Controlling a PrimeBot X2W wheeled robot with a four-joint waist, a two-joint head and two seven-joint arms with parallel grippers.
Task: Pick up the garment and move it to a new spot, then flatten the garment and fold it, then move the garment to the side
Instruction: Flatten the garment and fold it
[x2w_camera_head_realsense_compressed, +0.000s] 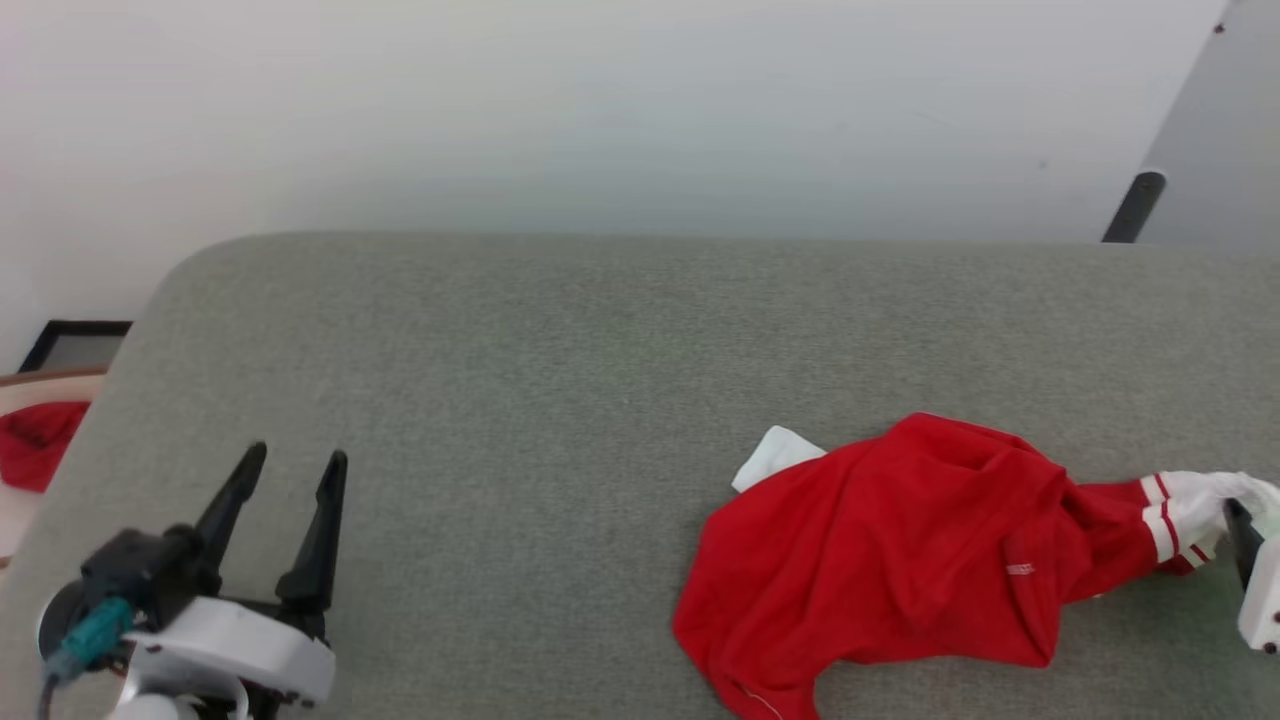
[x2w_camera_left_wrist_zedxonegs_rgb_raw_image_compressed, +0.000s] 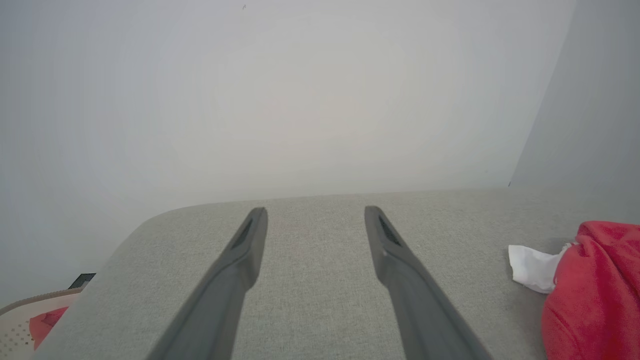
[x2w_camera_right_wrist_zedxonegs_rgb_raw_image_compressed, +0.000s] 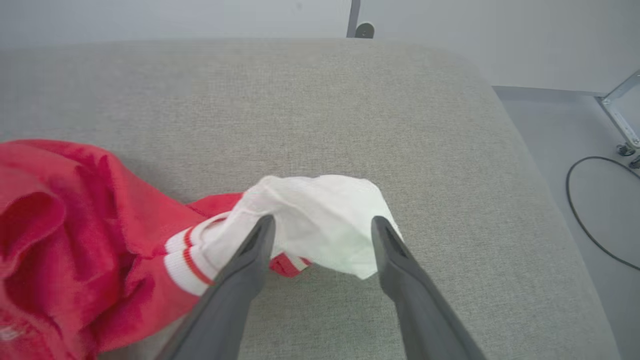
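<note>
The large red jersey shirt with white sleeves and striped trim (x2w_camera_head_realsense_compressed: 900, 540) lies crumpled on the right part of the grey fabric-covered surface (x2w_camera_head_realsense_compressed: 560, 330). The right gripper (x2w_camera_right_wrist_zedxonegs_rgb_raw_image_compressed: 322, 222) is released, its dark fingers spread either side of one white sleeve (x2w_camera_right_wrist_zedxonegs_rgb_raw_image_compressed: 320, 200), perhaps just touching it. The left gripper (x2w_camera_head_realsense_compressed: 298, 455) hangs wide open over bare fabric, well apart. The shirt looks placed; flattening, folding and moving aside are left.
</note>
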